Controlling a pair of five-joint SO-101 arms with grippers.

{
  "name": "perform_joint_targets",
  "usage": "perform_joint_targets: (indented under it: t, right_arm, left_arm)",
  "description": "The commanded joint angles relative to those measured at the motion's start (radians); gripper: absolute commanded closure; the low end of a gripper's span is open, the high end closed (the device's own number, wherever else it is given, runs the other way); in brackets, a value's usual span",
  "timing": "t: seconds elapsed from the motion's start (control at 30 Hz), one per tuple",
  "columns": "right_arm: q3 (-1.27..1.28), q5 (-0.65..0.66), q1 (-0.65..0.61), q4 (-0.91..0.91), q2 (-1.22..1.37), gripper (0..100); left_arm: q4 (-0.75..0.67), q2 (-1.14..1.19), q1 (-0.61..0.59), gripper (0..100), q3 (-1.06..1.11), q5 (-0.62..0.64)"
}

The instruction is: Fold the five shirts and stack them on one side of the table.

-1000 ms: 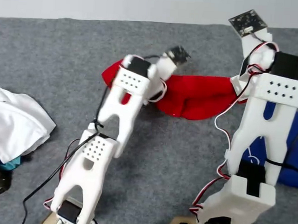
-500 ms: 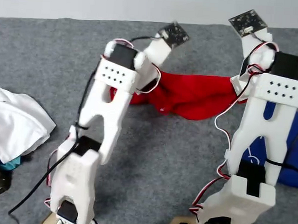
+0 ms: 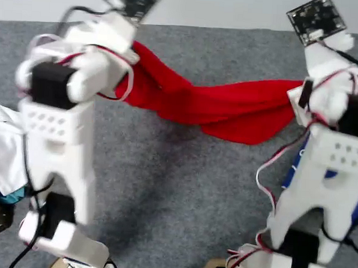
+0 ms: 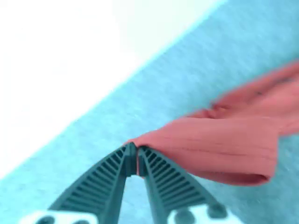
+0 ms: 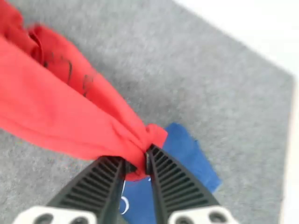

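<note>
Clearly the red shirt is light, limp cloth: it sags in a shallow curve between the two grippers, folds into ridges wherever it is pinched, and its lower edge drapes onto the grey table covering. It will not hold any shape of its own, so I judge that it is best taken by its outer edges or corners, at two points well apart as here, to pull it flat before it is laid down. A hold on a bunched middle would only drag a lump. The knit looks grippy rather than slippery, though a thin pinch of fabric could creep out under tension. The left gripper is clamped on a fold at one end of the shirt, its jaws nearly together with cloth between them. The right gripper is likewise closed on a gathered knot of cloth at the other end, above a blue shirt lying on the table. A white shirt sits crumpled at the left side of the table. Compared with a second ago, the left arm has risen and swung out toward the far left, lifting its end of the shirt off the table and drawing the bunched heap into a long band. The right arm has lifted a little too.
</note>
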Motion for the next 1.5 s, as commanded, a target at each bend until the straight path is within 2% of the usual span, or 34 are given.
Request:
perform_joint_targets:
  t: [0.0,0.27,0.37,0.5,0.7,0.8,0.87,0.97,1.07,1.2,1.33,1.47]
  right_arm:
    - [-0.012,-0.002,-0.010,-0.031,-0.133,98.8]
    - [-0.012,0.005,-0.025,-0.194,-0.354,98.8]
    - [-0.012,0.006,-0.028,-0.231,-0.394,98.8]
    - [-0.008,0.006,-0.030,-0.200,-0.378,98.8]
    - [-0.006,0.008,-0.031,-0.145,-0.308,98.8]
    - [-0.011,0.006,-0.053,-0.119,-0.263,98.8]
    - [-0.011,0.006,-0.134,-0.122,-0.255,98.8]
    - [-0.012,0.002,-0.308,-0.134,-0.257,98.8]
    - [-0.012,0.002,-0.470,-0.180,-0.249,98.8]
    - [-0.008,0.006,-0.608,-0.335,-0.203,98.8]
    - [-0.008,0.061,-0.648,-0.478,-0.093,98.8]
    - [-0.006,0.117,-0.529,-0.527,0.116,98.8]
  left_arm:
    - [-0.066,-0.132,-0.026,100,-0.008,0.014]
    - [-0.261,-0.347,-0.026,100,-0.005,0.009]
    - [-0.287,-0.385,-0.026,100,0.001,0.009]
    - [-0.203,-0.388,-0.017,100,0.001,0.009]
    - [0.043,-0.356,0.141,100,0.165,0.012]
    - [0.038,-0.354,0.187,100,0.323,0.014]
    - [0.018,-0.351,0.186,100,0.400,0.014]
    - [-0.034,-0.353,0.126,100,0.496,0.014]
    - [-0.083,-0.354,0.015,100,0.535,0.014]
    - [-0.138,-0.350,-0.160,100,0.539,0.014]
    - [-0.178,-0.347,-0.287,100,0.541,0.012]
    - [-0.172,-0.347,-0.305,100,0.549,0.012]
